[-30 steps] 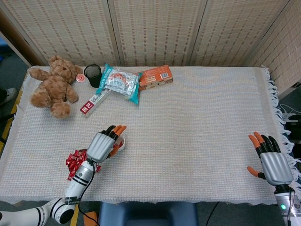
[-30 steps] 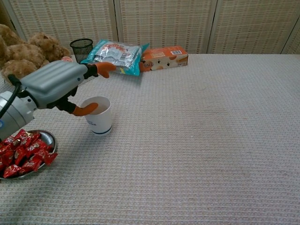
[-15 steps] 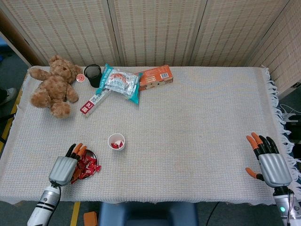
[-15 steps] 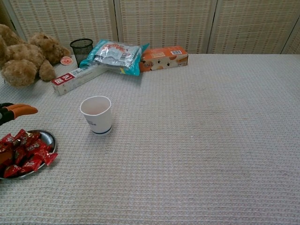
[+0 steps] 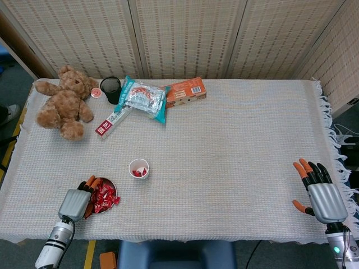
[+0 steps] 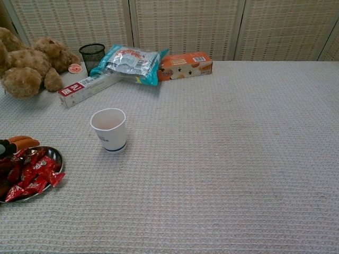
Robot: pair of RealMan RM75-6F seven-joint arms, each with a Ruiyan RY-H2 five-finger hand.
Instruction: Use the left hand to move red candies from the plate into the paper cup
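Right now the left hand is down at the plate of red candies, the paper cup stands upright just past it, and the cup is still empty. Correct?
Not quite. The paper cup is not empty: the head view shows red candy inside it. The rest holds: the left hand is at the plate of red candies, and the cup stands upright beyond it.

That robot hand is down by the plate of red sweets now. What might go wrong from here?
The left robot hand sits at the edge of the plate, where the red candies are heaped; some overhang the rim, so a clumsy grab might push a few onto the cloth. The paper cup is light and narrow, so on the way back the hand might knock it over or drop a candy beside it.
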